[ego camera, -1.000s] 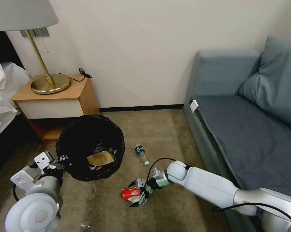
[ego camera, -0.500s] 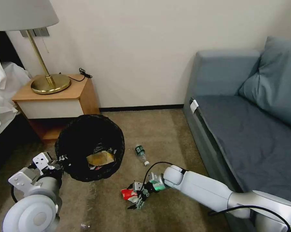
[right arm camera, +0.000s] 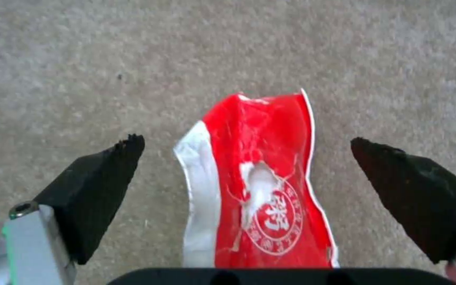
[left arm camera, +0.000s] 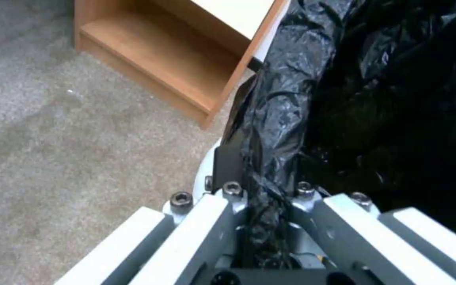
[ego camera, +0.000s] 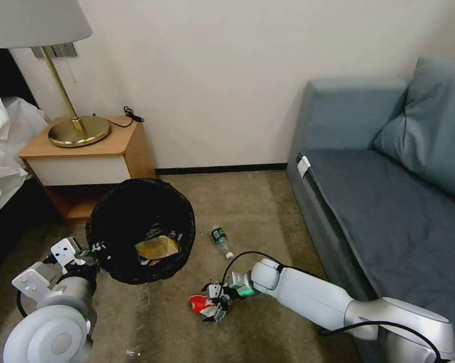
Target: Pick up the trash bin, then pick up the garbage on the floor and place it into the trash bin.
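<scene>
On worn beige carpet between a wooden nightstand and a grey-blue sofa, the left gripper clamps the black-bagged round trash bin's rim. The right gripper, jaws wide, straddles the crushed red-and-white packet on the floor.

red packet cut off below

Beige carpet; cream wall; wooden nightstand with brass lamp at 10 o'clock; blue-grey sofa at 3 o'clock.
</scene>
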`<state>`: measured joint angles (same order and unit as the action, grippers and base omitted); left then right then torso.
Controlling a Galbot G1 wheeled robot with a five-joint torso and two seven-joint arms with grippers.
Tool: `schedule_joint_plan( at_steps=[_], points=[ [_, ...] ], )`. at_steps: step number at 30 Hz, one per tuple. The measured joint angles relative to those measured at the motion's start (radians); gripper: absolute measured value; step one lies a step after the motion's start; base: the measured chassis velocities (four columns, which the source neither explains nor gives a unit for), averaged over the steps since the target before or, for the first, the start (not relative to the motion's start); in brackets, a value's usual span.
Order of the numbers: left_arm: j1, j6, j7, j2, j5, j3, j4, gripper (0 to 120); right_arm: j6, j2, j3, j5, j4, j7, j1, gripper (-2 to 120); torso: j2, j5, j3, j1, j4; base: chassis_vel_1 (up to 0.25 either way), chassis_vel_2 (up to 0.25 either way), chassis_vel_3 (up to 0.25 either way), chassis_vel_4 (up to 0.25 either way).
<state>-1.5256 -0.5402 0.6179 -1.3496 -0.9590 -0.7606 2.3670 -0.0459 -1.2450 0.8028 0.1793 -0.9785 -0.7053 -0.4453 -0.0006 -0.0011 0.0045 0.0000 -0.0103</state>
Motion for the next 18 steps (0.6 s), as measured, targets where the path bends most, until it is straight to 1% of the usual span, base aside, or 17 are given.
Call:
schedule_joint_plan(
  at_steps=[1,2,3,4,5,8,13,14,15,17,18],
  points=[
    [0.0,0.0,0.0,0.002,-0.001,0.0,0.0,1,0.0,0.0,-0.002,-0.007,0.002,-0.002,0.0,96,0.0,0.0,0.0,0.0,-0.0001,0.0,0.0,0.0,0.0],
    [0.0,0.0,0.0,0.002,-0.001,0.0,0.0,1,0.0,0.0,-0.002,-0.007,0.002,-0.002,0.0,96,0.0,0.0,0.0,0.0,-0.0001,0.0,0.0,0.0,0.0],
    [0.001,0.0,0.0,0.004,-0.003,-0.001,0.0,1,-0.001,0.0,-0.003,-0.013,0.006,-0.003,0.0,93,0.0,0.0,0.0,0.0,0.0,0.0,0.0,0.0,0.0],
    [0.001,0.0,0.0,0.004,-0.003,-0.001,0.0,1,-0.001,0.0,-0.003,-0.013,0.006,-0.003,0.0,93,0.0,0.0,0.0,0.0,0.0,0.0,0.0,0.0,0.0],
    [0.003,0.001,0.0,0.007,-0.005,-0.001,0.0,1,-0.001,0.0,-0.005,-0.016,0.009,-0.001,0.001,89,0.0,0.0,0.0,0.0,-0.0001,0.0,0.0,0.0,0.0],
    [0.004,0.001,0.0,0.007,-0.006,-0.001,0.0,1,-0.001,-0.002,-0.009,-0.027,0.016,0.005,0.0,85,0.0,0.0,0.0,0.0,-0.0001,0.0,0.0,0.0,0.0],
    [0.004,0.001,0.0,0.008,-0.006,0.002,-0.001,1,-0.006,-0.01,-0.016,-0.055,0.032,0.007,-0.002,84,0.0,0.0,0.0,0.0,0.0,0.0,0.0,0.0,0.0],
    [0.004,0.001,0.0,0.009,-0.006,0.002,-0.001,1,-0.009,-0.014,-0.018,-0.064,0.045,0.008,-0.005,82,0.0,0.0,0.0,0.0,-0.0001,0.0,0.0,0.0,0.0],
    [0.004,0.001,0.0,0.009,-0.006,0.002,-0.001,1,-0.009,-0.014,-0.018,-0.064,0.045,0.008,-0.005,82,0.0,0.0,0.0,0.0,-0.0001,0.0,0.0,0.0,0.0],
    [0.004,0.001,0.0,0.013,-0.006,0.002,-0.001,1,-0.008,-0.017,-0.02,-0.068,0.063,0.016,-0.011,76,0.0,0.0001,0.0,0.0,-0.0001,0.0,0.0,0.0,0.0],
    [0.004,0.001,0.0,0.013,-0.006,0.002,-0.001,1,-0.008,-0.017,-0.02,-0.068,0.063,0.016,-0.011,76,0.0,0.0001,0.0,0.0,-0.0001,0.0,0.0,0.0,0.0]
  ],
)
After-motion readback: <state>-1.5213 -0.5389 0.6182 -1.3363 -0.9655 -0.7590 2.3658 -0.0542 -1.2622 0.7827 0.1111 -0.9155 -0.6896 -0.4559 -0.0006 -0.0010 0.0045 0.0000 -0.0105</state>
